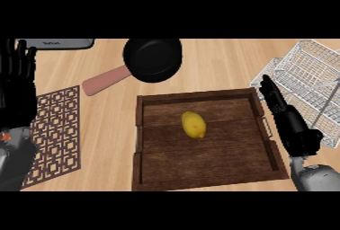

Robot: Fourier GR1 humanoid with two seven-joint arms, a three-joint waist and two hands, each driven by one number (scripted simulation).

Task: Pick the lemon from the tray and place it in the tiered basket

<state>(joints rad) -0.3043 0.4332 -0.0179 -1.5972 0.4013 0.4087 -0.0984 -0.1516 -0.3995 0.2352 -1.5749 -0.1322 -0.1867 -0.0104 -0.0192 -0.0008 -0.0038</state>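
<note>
Lemon (193, 124) lies left of right hand (285, 119), in tray (199, 96); hand stretched straight, empty. Likely light, firm, roll-prone: grasp across narrow middle. Tiered basket (305, 72) just right of hand.

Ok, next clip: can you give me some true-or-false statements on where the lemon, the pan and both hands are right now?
1. The lemon lies in the wooden tray. True.
2. The right hand is curled round the lemon. False: it is open by the tray's right rim, apart from the lemon.
3. The wire basket stands to the right of the tray. True.
4. The frying pan sits inside the tray. False: it lies on the counter beyond the tray's far side.
5. The left hand holds the pan's handle. False: it is open at the view's left edge, fingers up, holding nothing.
</note>
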